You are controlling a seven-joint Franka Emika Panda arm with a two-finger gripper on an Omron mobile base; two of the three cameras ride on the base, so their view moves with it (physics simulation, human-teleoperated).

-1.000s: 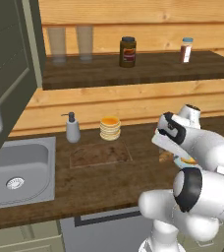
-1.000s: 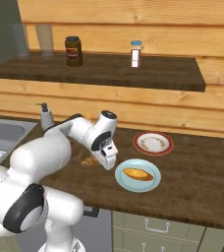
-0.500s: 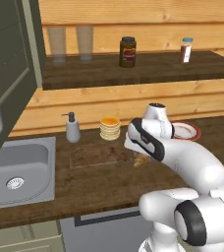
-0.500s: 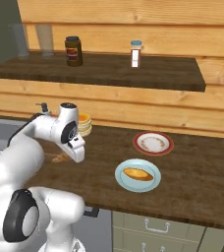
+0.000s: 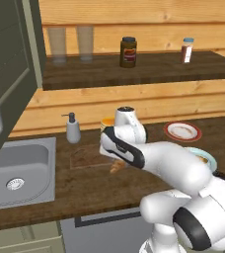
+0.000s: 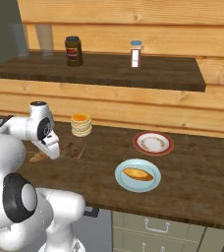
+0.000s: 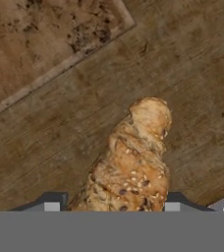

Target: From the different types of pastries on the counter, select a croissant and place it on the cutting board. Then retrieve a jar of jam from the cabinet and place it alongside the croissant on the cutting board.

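A seeded golden croissant (image 7: 133, 162) sits between my fingertips, with my gripper (image 7: 114, 204) shut on it. It hangs low over bare counter, just off the edge of the dark cutting board (image 7: 30, 44). From the left base view the croissant (image 5: 117, 167) is under my gripper (image 5: 115, 160) at the right edge of the cutting board (image 5: 85, 155). On the right base view the croissant (image 6: 37, 157) pokes out left of my gripper (image 6: 47, 153), near the board (image 6: 72, 147). The dark jam jar (image 5: 128, 51) (image 6: 73, 50) stands on the open shelf above.
A stack of pancakes (image 6: 81, 124) stands behind the board. A red-rimmed plate (image 6: 153, 142) and a blue plate with a pastry (image 6: 138, 174) lie to the right. A soap dispenser (image 5: 73, 128) and sink (image 5: 16, 170) are to the left. A shaker (image 5: 186, 49) and two glasses (image 5: 57, 44) share the shelf.
The arm has swung left from the blue plate to the cutting board's right edge, carrying the croissant along.
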